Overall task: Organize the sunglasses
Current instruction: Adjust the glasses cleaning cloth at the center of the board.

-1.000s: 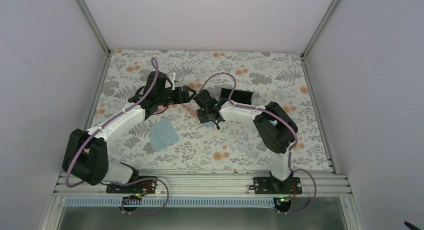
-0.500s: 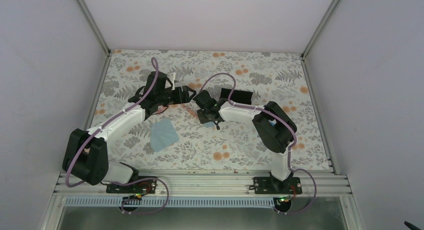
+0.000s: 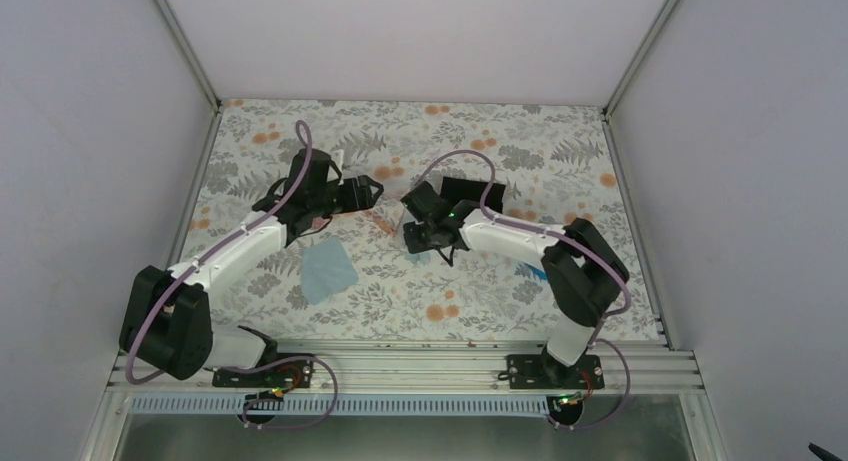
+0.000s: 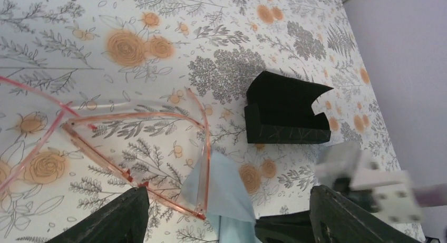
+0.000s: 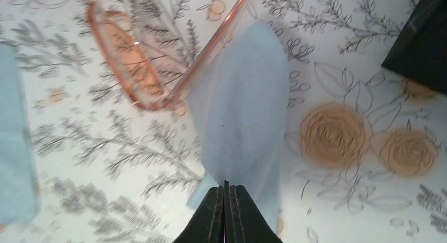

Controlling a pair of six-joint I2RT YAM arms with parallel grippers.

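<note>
A clear plastic pouch with pink edges lies on the floral table between the two grippers [image 3: 383, 221]. My left gripper [image 4: 232, 222] is open just above it, its dark fingers [image 4: 124, 216] spread wide with the pouch's corner and a light blue cloth [image 4: 226, 195] between them. My right gripper [image 5: 225, 189] is shut on the near edge of that cloth [image 5: 242, 106], which lies partly under the clear pouch.
A black angular holder [image 3: 470, 193] stands just behind the right gripper [image 3: 410, 243]. A second light blue cloth [image 3: 328, 269] lies flat on the table beside the left arm. Pale side walls bound the table.
The right gripper's fingers have come together on the cloth's edge. The right arm's elbow has swung out to the right and lower. The left gripper [stays open and has shifted slightly left.
</note>
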